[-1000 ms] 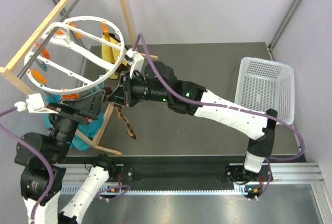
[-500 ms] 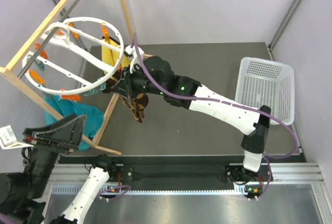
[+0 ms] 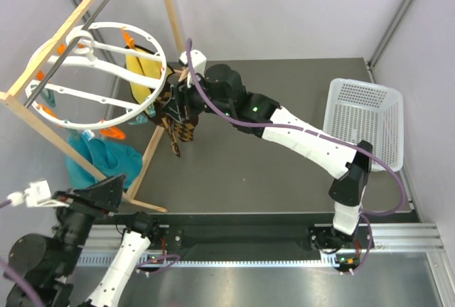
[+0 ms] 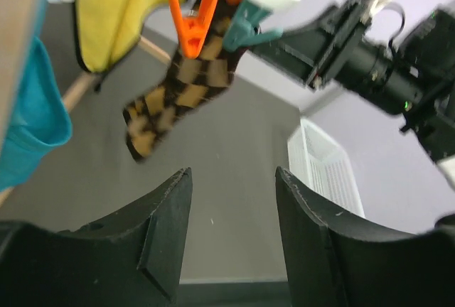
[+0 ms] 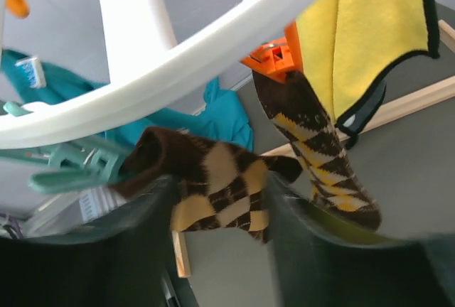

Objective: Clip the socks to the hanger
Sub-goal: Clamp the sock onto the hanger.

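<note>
The white ring hanger (image 3: 114,25) hangs from the wooden rack. Both argyle socks (image 3: 176,128) dangle from its near-right rim. In the right wrist view one sock (image 5: 320,158) hangs from an orange clip (image 5: 274,58). The other sock (image 5: 213,161) is pinched by a teal clip (image 5: 71,172) and bunches across the gap of my right gripper (image 5: 220,182), whose jaws stand apart. My right gripper (image 3: 174,104) sits at the rim. My left gripper (image 4: 232,172) is open and empty, low at the near left (image 3: 106,190), looking up at a clipped sock (image 4: 181,97).
The wooden rack (image 3: 21,79) stands at the far left, its leg (image 3: 153,151) slanting down beside the socks. A yellow cloth (image 3: 142,72) and a teal cloth (image 3: 106,154) also hang from the hanger. A white mesh basket (image 3: 362,122) sits at the right edge.
My left arm has pulled back from the hanger to the near-left corner, its jaws narrowing. My right gripper has opened off the sock, which stays in the teal clip. The hanger swung slightly.
</note>
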